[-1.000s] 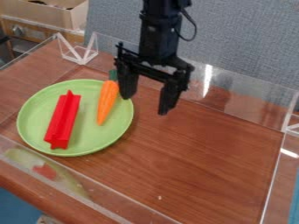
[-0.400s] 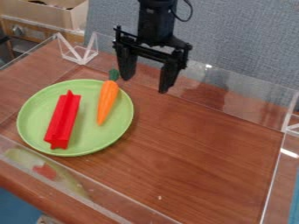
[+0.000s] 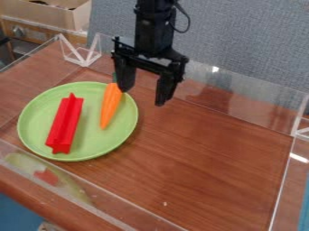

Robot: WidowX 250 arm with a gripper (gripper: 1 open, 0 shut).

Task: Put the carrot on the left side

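My gripper (image 3: pixel 145 90) points down with its jaws spread wide and holds nothing, positioned just above the far right edge of the green plate (image 3: pixel 36 113). The carrot (image 3: pixel 111 104) lies on the plate's right half, beside a red grooved bar (image 3: pixel 64 122) on its left.

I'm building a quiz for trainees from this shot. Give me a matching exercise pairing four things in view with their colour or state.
Things:
1. carrot
2. grooved bar
3. plate
4. end effector

Descriptions:
A. green, round, flat on the table
B. open, fingers pointing down
C. red, lying on the plate's left part
D. orange, lying on the plate's right part

Pairs: 1-D, 2-C, 3-A, 4-B
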